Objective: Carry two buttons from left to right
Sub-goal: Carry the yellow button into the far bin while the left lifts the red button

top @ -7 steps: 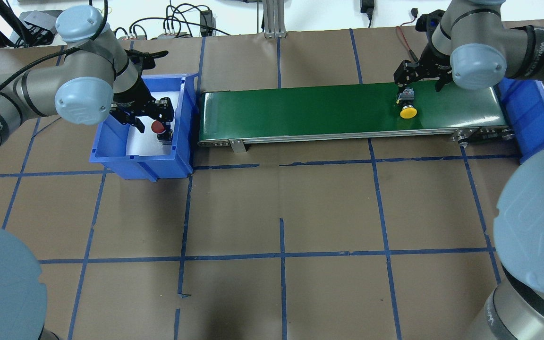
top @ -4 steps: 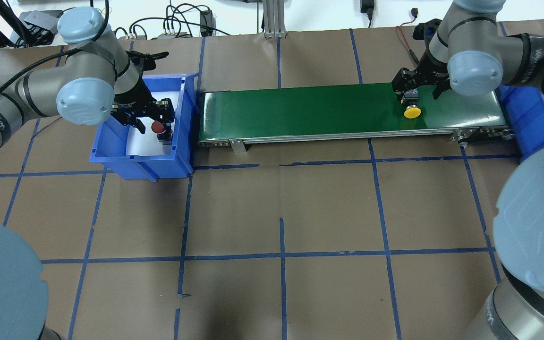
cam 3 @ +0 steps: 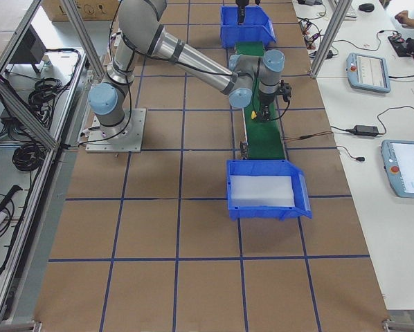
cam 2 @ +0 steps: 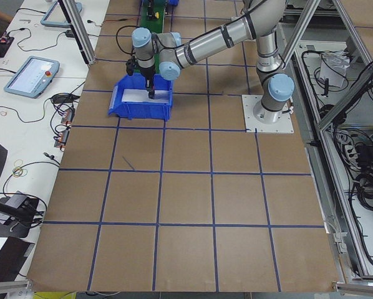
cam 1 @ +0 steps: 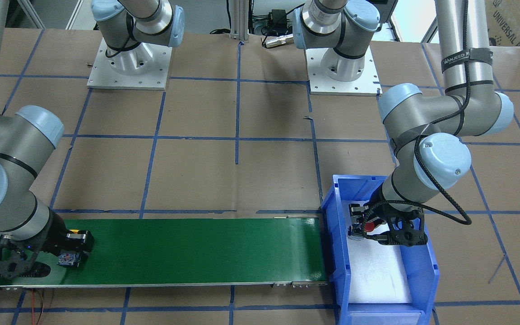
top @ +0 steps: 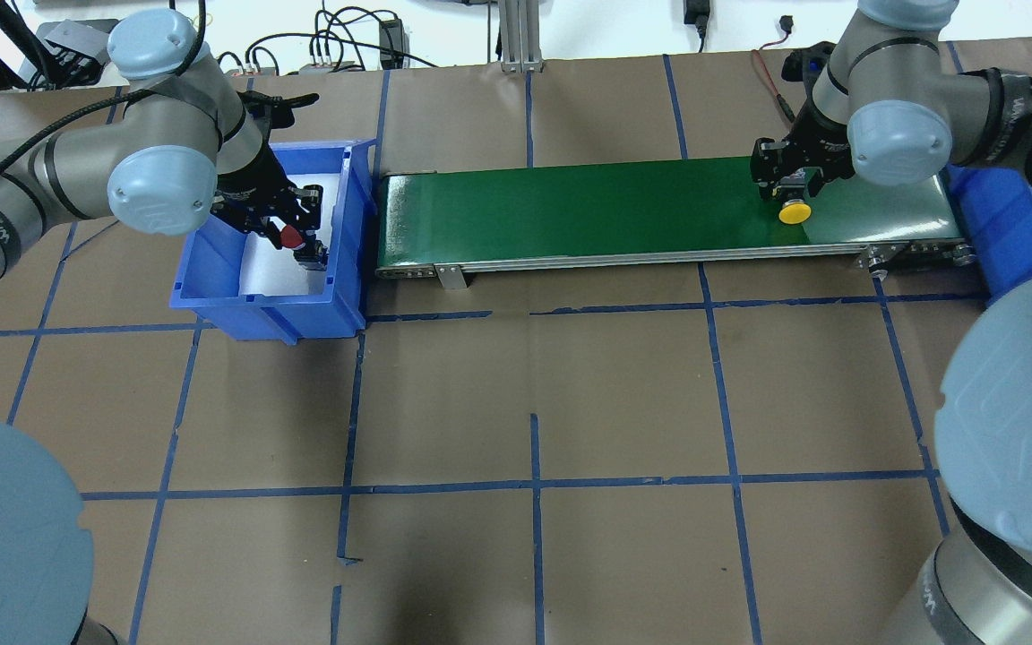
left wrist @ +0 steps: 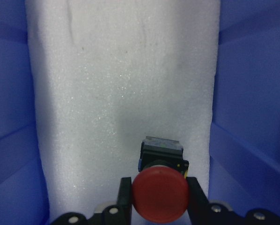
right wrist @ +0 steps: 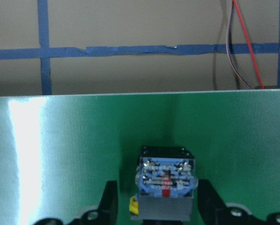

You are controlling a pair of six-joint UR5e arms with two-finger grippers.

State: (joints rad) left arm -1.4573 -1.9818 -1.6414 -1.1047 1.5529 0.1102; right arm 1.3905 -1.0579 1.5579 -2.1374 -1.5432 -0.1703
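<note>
Overhead exterior view first: nearest to us lies the brown table, crossed by blue tape lines. Farther on we meet the green conveyor belt, running left to right across the table.

Just beside the belt's left end sits a blue bin lined with white foam. The left gripper reaches down into that bin. In the left wrist view we see its jaws clamped on the cap of the red button, one finger against each side. The button's dark block points away from the camera, and we cannot tell whether it rests on the foam.

On the belt, near its right end, the yellow button lies on its side, cap toward the belt's near edge. The right gripper is lowered over it. In the right wrist view we find the jaws apart, one either side of the button's switch block, with a sliver of green belt showing between the block and one finger.

Just past the belt's right end stands a second blue bin. Beyond the belt's far edge, cables lie along the table's back.
</note>
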